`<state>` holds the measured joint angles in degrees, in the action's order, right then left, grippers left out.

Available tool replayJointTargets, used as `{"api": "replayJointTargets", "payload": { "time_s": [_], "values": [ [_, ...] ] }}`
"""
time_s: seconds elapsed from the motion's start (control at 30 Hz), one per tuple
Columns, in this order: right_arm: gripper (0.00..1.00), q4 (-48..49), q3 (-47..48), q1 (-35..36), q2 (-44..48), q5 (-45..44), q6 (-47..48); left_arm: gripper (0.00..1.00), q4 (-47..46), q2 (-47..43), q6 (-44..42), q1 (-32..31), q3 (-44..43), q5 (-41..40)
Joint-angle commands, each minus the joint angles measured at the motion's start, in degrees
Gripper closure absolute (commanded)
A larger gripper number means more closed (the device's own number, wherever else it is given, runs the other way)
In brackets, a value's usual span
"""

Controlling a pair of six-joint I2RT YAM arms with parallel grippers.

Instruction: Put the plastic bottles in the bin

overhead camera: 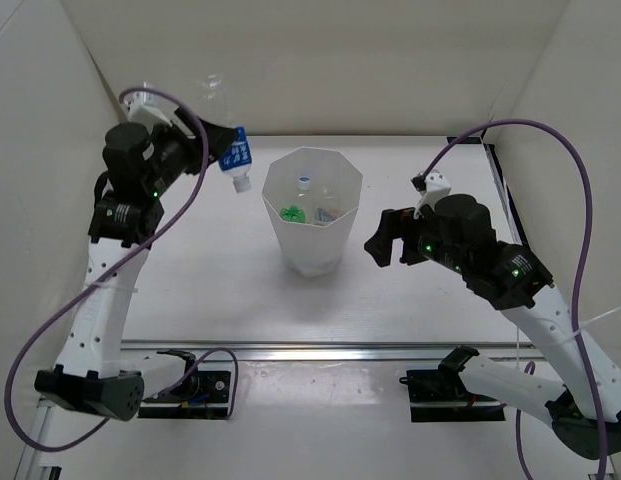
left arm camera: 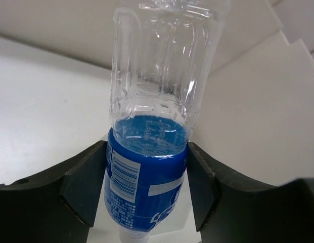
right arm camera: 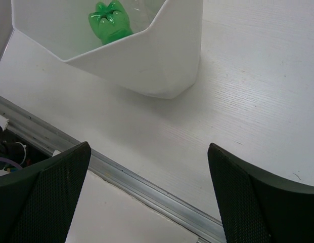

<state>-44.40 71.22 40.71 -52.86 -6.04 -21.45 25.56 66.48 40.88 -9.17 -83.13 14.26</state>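
Observation:
My left gripper (overhead camera: 218, 150) is opening around a clear blue-labelled bottle (overhead camera: 234, 156), held high in the air, cap down, left of the bin (overhead camera: 312, 250). In the left wrist view the bottle (left arm camera: 146, 172) sits between both fingers (left arm camera: 83, 185). The bin stands mid-table and holds a green bottle (overhead camera: 290, 212), a clear bottle with a white cap (overhead camera: 304, 186) and an orange-and-blue-labelled bottle (overhead camera: 326, 212). My right gripper (overhead camera: 382, 240) is open and empty, just right of the bin. The right wrist view shows the bin's wall (right arm camera: 146, 61) and the green bottle (right arm camera: 110, 23) inside.
White walls enclose the table on the left, back and right. A metal rail (overhead camera: 320, 352) runs along the table's near edge, also in the right wrist view (right arm camera: 146, 190). Purple cables loop from both arms.

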Motion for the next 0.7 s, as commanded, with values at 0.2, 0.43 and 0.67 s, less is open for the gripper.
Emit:
{"api": "replayJointTargets", "payload": {
  "time_s": [0.2, 0.43, 0.67],
  "values": [
    [0.0, 4.24, -0.99, -0.45, 0.39, -2.31, 0.27, 0.22, 2.56, 20.17, -5.01, -14.73, -18.12, -1.78],
    [0.0, 1.08, -0.47, -0.45, 1.0, -10.38, -2.53, 0.0, 5.55, 12.57, -10.11, -18.69, -17.51, -14.66],
    [0.0, -9.88, 5.58, -2.38, -5.73, -11.03, -3.61, 0.0, 6.6, -10.69, -8.21, -17.56, 3.73, -48.98]
  ]
}}
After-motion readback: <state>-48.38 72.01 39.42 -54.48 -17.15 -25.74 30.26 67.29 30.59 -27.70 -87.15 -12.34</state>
